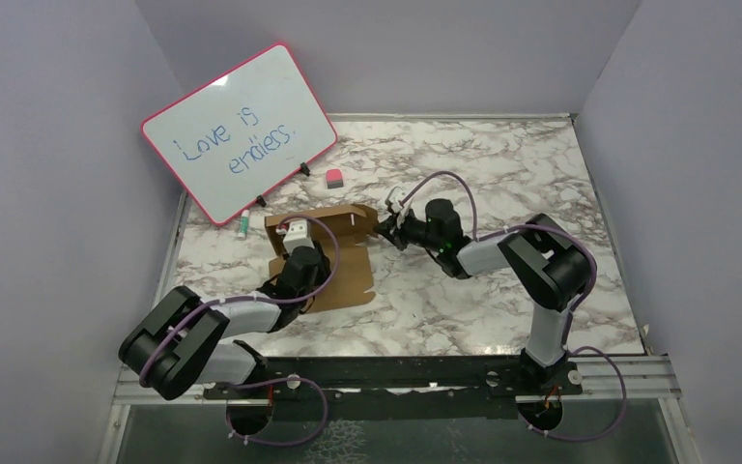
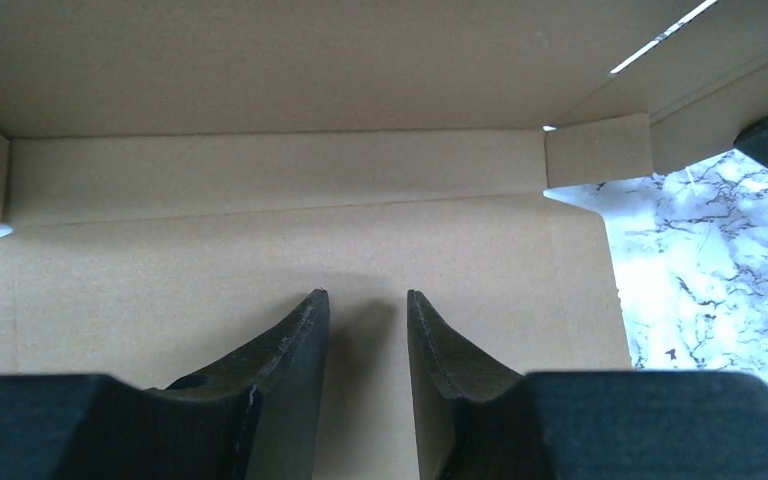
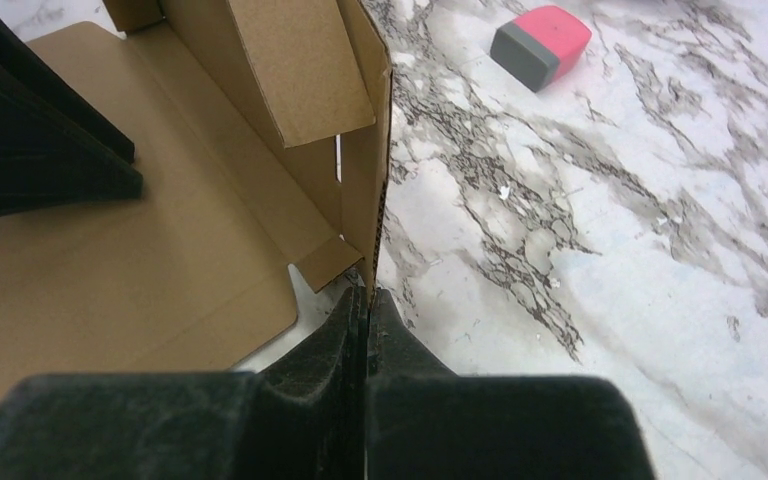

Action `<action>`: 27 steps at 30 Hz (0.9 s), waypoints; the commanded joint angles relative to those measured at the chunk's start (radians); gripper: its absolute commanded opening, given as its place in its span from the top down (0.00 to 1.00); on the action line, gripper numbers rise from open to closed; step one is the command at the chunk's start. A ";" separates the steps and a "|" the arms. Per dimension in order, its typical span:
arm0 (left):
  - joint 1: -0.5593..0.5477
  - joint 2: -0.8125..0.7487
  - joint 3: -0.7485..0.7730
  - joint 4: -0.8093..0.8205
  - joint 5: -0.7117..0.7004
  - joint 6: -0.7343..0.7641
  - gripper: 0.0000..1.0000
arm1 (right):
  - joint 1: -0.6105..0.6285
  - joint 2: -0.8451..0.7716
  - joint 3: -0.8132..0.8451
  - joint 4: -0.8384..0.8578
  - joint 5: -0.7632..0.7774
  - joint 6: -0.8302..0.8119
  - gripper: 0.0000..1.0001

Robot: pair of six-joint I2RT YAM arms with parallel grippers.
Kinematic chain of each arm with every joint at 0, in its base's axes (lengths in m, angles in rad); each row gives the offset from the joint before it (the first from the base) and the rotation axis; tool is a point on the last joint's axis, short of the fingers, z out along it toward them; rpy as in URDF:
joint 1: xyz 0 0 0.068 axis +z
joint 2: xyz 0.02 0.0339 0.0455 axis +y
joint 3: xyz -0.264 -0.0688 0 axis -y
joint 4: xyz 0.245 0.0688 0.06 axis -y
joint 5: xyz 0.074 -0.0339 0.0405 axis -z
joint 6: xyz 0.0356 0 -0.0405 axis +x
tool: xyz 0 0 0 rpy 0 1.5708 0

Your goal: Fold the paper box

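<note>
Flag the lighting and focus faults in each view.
Top external: evenly lit, whiteboard writing legible. Left wrist: marble table blown out bright; soft shadow on the paper box ahead of the left gripper. Right wrist: right gripper dark, featureless; eraser reasonably sharp.

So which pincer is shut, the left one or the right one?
The right pincer: it is closed tight with no gap, its tip at the upright wall edge of the box. The left pincer shows a clear gap.

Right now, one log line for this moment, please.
box: partly folded, back wall up | left gripper: open over box floor | right gripper: shut on side flap edge
</note>
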 commanded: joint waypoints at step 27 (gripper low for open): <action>-0.010 0.311 -0.006 0.316 0.300 -0.135 0.69 | 0.138 0.110 -0.165 0.443 0.274 0.499 0.93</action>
